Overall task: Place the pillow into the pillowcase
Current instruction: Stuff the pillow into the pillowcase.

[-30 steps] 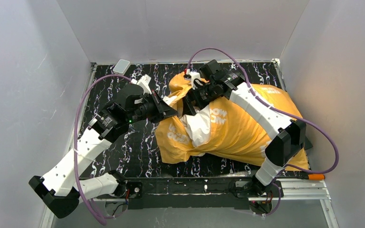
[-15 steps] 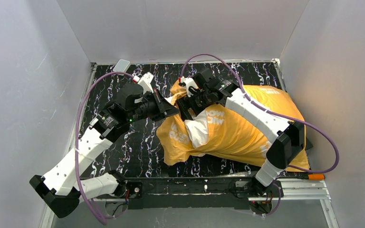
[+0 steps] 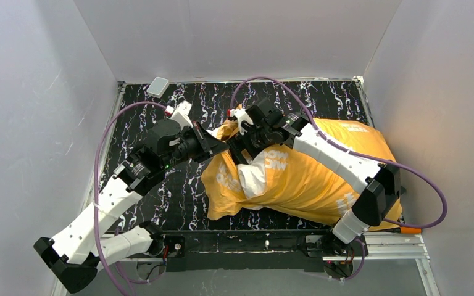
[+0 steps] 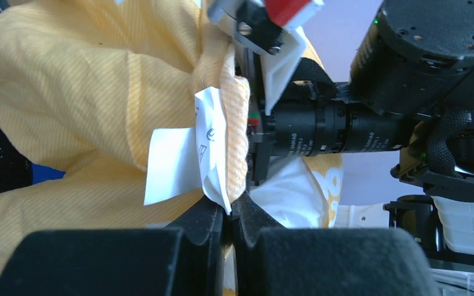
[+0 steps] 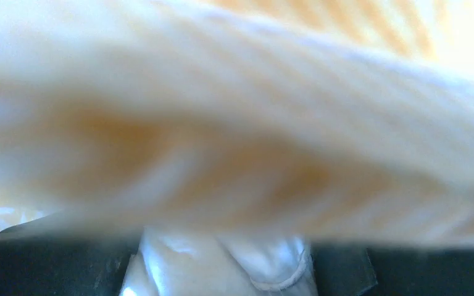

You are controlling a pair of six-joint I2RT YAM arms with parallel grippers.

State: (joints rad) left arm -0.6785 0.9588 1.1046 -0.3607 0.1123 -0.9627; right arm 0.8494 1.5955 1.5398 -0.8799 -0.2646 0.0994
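The pillow (image 3: 254, 177) lay right of centre on the table (image 3: 160, 185). It was mostly inside the pillowcase (image 3: 308, 179), whose orange-yellow side faced outward, and only a white bulge showed at the case's left-hand mouth. The left gripper (image 4: 229, 213) was pinched tight on the pillowcase's hem, right at the white care label (image 4: 179, 166). The right gripper (image 3: 239, 147) sat at the far side of the mouth with its jaws spread wide. In its own blurred view, yellow cloth draped over the lens and white pillow fabric lay between the fingers; whether they gripped it could not be told. A small white block (image 3: 158, 86) rested at the far left corner.
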